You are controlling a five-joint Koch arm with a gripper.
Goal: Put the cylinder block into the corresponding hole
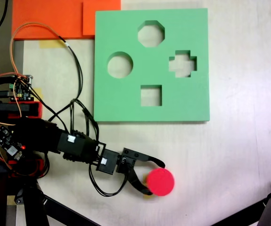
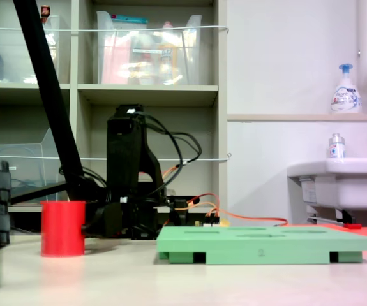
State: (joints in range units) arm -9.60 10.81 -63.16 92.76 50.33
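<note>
Risking a knock rather than a grasp: with the gripper (image 1: 153, 178) spread and its two black fingers (image 1: 155, 161) flanking the left side of the cylinder block (image 1: 160, 182) in the first exterior view, closing off-centre probably pushing the round red piece away across the desk (image 1: 248, 155) instead of seating it. Also risking a slip in transit, judging from the smooth curved wall offering little purchase. Further, risking a wrong slot: the corresponding hole (image 1: 120, 65) lying on the green foam board (image 1: 192, 101) just beside the octagonal cut-out (image 1: 151, 33), easily mistaken from above. Possibly catching the loose cables (image 1: 76, 70) draping beside the board's left edge during the swing upward in that view.

Reaching down to the desk from a high, bent elbow, stretching from the base at the first exterior view's left toward the lower middle, wrist pointing right. Upper finger arcing over the block's top-left edge, lower finger curving under its left side; contact impossible to confirm, nothing being squeezed yet.

Standing upright on the desk in the second exterior view, the cylinder block (image 2: 62, 228) sitting well apart from the board (image 2: 266, 244), toward the second exterior view's left, with the dark arm (image 2: 129, 172) folding down behind it.
</note>
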